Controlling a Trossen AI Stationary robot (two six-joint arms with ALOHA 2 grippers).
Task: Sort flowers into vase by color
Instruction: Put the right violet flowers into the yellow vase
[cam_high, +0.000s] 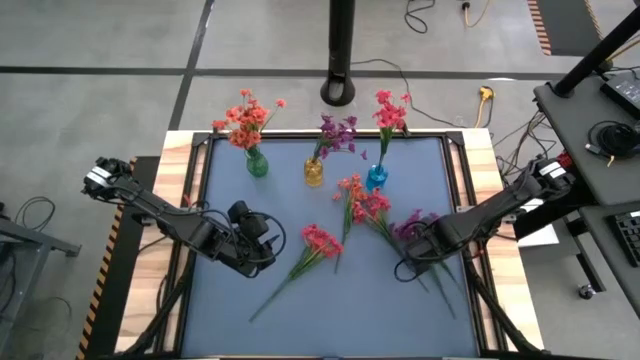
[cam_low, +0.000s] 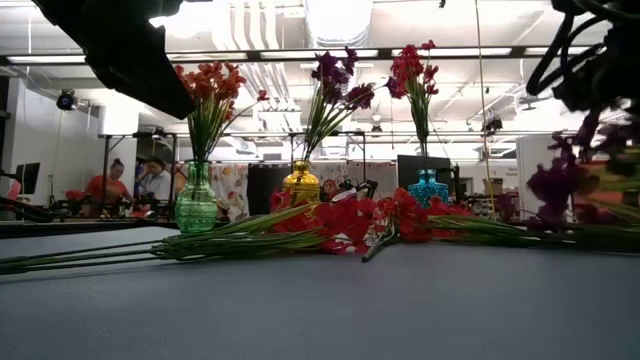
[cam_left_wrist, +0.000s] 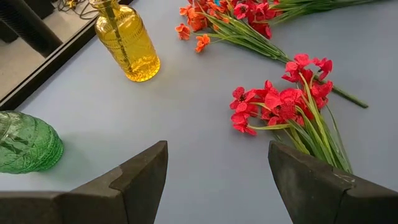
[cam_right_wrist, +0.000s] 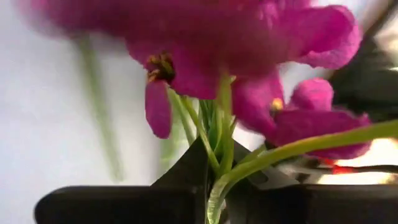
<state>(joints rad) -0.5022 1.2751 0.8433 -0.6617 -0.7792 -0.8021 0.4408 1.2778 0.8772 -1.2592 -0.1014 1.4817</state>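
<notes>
The dark left arm reaches in low from the left, its gripper (cam_left_wrist: 217, 180) spread apart over the blue-grey mat (cam_high: 300, 320) beside a loose pink-red flower spray (cam_left_wrist: 286, 106). The right gripper (cam_high: 418, 247) sits clamped on a purple-magenta spray (cam_right_wrist: 249, 56) right of centre.

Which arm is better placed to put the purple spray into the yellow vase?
Right. The right gripper is already shut on the purple spray; the left gripper hangs open and empty near the pink-red spray. The yellow vase stands centrally.
</notes>
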